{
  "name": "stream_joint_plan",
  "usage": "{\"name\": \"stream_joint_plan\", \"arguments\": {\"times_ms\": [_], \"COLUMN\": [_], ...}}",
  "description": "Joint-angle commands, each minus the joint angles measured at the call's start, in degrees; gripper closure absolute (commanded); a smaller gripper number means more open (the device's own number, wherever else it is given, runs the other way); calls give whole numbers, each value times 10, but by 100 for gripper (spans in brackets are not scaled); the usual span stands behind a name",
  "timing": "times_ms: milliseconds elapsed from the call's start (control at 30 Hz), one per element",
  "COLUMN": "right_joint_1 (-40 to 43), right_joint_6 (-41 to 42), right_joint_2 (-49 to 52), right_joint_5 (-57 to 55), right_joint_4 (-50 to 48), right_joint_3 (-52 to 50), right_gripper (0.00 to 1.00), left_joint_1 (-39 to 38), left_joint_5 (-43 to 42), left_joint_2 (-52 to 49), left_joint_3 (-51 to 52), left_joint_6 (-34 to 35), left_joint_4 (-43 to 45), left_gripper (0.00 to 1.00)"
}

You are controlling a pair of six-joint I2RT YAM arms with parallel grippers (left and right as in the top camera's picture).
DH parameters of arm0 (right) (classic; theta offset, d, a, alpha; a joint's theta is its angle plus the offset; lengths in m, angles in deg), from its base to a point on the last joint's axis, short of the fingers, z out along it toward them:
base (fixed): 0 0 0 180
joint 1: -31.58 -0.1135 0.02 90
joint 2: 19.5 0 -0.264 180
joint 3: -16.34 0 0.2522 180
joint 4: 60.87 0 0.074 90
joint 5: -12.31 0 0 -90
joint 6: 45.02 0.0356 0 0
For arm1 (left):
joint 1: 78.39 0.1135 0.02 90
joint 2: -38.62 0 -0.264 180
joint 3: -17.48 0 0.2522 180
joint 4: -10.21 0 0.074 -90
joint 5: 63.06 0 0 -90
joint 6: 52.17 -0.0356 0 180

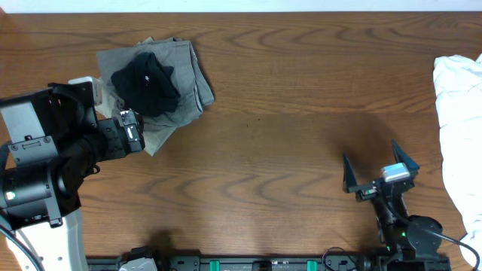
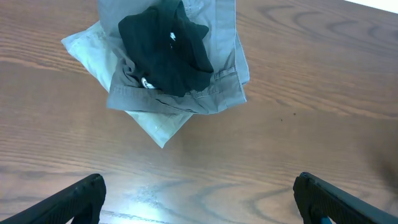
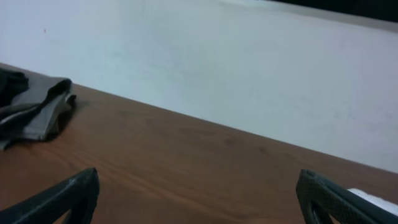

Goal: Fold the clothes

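A pile of folded clothes lies at the table's back left. It has a black garment [image 1: 147, 83] on top of a grey one [image 1: 192, 71], with a pale piece [image 1: 154, 139] underneath. In the left wrist view the black garment [image 2: 165, 53] sits on the grey one [image 2: 224, 84], ahead of the fingers. My left gripper [image 1: 129, 132] [image 2: 199, 202] is open and empty, high above the table. A crumpled white garment [image 1: 459, 113] lies at the right edge. My right gripper [image 1: 375, 169] [image 3: 199, 199] is open and empty near the front right, apart from it.
The brown wooden table [image 1: 286, 135] spans the view. The right wrist view shows a pale wall [image 3: 249, 62] beyond the table's far edge, the pile [image 3: 34, 109] at far left and a bit of the white garment [image 3: 367, 196] at lower right.
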Motion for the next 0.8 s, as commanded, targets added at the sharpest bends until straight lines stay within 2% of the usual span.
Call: {"name": "stream_joint_plan", "arguments": {"times_ms": [0,167,300,767], "right_joint_1": [1,1,1,1], "right_joint_6": [9,9,11,11], "right_joint_2": [-5,-5,-5,-4], "right_joint_5": [-4,-4,-4,-4], "right_joint_4": [-12,-31,-5,-3], "right_joint_3": [-26,-59,-58,-58], "right_gripper": [1,1,1,1], "left_joint_1": [-1,-1,-1,-1], "left_joint_5": [3,3,3,3], "left_joint_2": [0,0,0,0], "left_joint_3": [-3,-3,-3,-3], "left_joint_6": [1,1,1,1], "left_joint_4": [-2,-2,-2,-2], "left_gripper": [2,2,2,2]}}
